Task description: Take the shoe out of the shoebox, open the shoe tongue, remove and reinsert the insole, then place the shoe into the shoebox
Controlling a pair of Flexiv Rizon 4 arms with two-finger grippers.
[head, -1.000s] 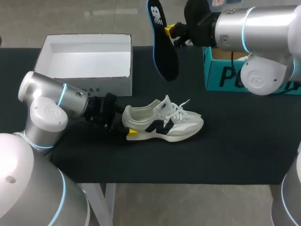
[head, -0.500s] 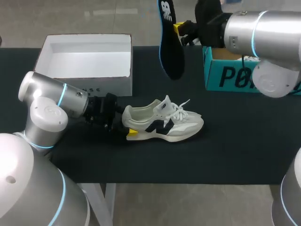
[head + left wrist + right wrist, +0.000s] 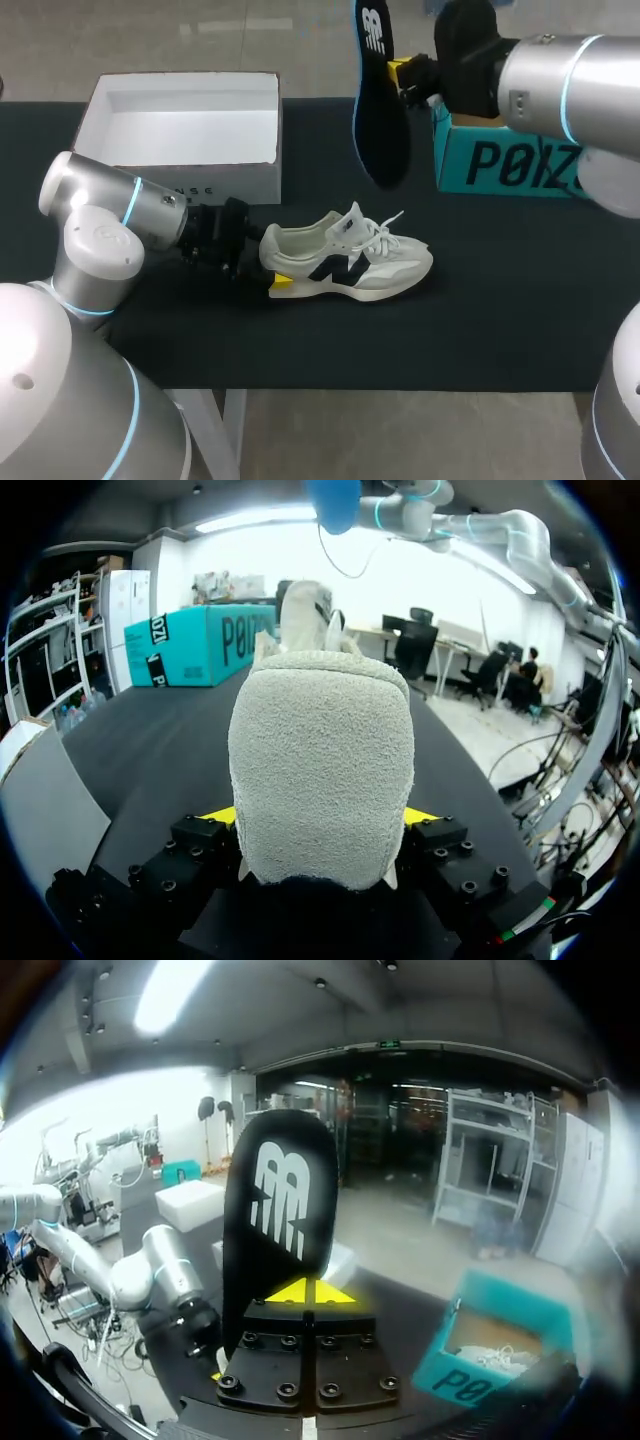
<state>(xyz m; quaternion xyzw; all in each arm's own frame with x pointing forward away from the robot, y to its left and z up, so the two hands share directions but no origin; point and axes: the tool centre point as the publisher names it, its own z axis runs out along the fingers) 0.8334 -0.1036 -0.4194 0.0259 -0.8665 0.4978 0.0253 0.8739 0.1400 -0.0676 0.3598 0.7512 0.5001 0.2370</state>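
A white sneaker (image 3: 350,264) with a dark logo lies on its sole on the black table (image 3: 500,300), toe to the right. My left gripper (image 3: 264,262) is shut on its heel; in the left wrist view the grey heel (image 3: 320,760) fills the gap between the yellow fingertips (image 3: 218,815). My right gripper (image 3: 406,74) hangs above the table's far side, shut on the edge of a dark insole (image 3: 380,105) that dangles upright. In the right wrist view the insole (image 3: 280,1210) rises from the shut gripper (image 3: 312,1293). The open white shoebox (image 3: 185,135) stands at the back left.
A teal cardboard box (image 3: 505,155) stands at the back right, just beside the right gripper. The teal box (image 3: 195,640) also shows ahead of the shoe in the left wrist view. Bare black tabletop lies in front of and to the right of the shoe.
My right arm has carried the insole to the right, closer to the teal box. The left arm and the shoe have not moved.
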